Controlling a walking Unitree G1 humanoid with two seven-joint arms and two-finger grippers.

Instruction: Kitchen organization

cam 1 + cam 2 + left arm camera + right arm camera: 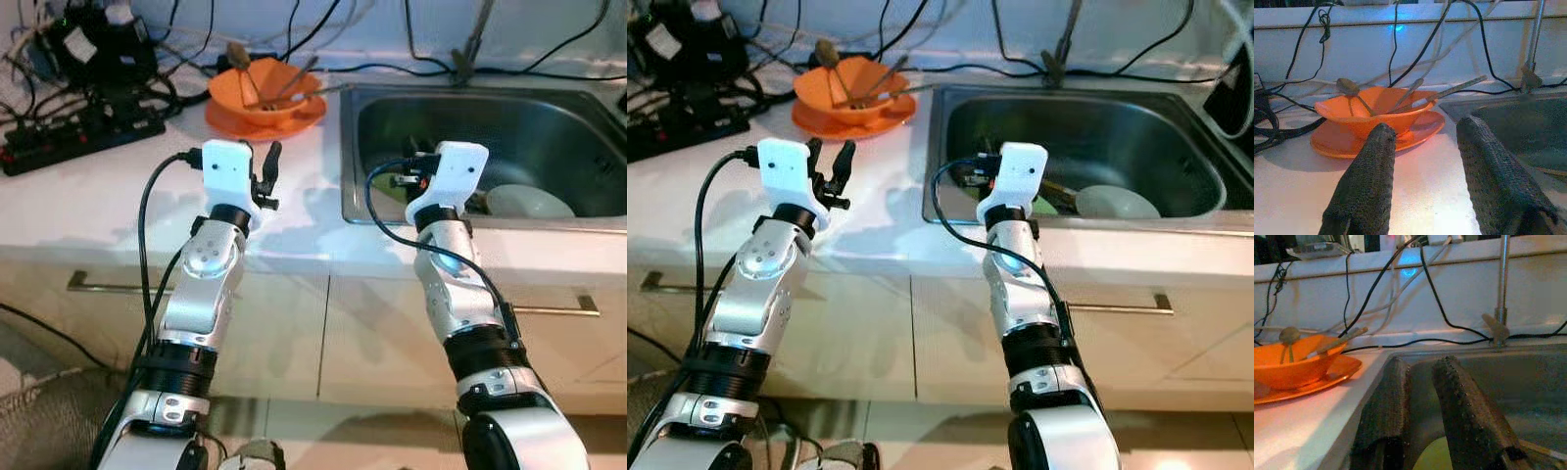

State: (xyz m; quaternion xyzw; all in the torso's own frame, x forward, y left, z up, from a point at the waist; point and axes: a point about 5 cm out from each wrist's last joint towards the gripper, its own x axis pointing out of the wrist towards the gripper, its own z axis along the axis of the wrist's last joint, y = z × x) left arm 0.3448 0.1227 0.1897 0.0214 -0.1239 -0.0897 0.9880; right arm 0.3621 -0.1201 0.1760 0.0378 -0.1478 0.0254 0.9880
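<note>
- Left gripper [266, 176] hovers over the white tabletop [88, 201], jaws spread wide and empty, facing the orange bowl [263, 90] of utensils on its orange plate [227, 122].
- Right gripper [1422, 401] hangs at the sink [470, 122] edge, jaws slightly parted, empty.
- Risk: the protruding utensil handles [1449, 91] could catch, tipping the bowl.

Brushed metal sink [549, 127]; glossy, perhaps plastic bowl [266, 93].
</note>
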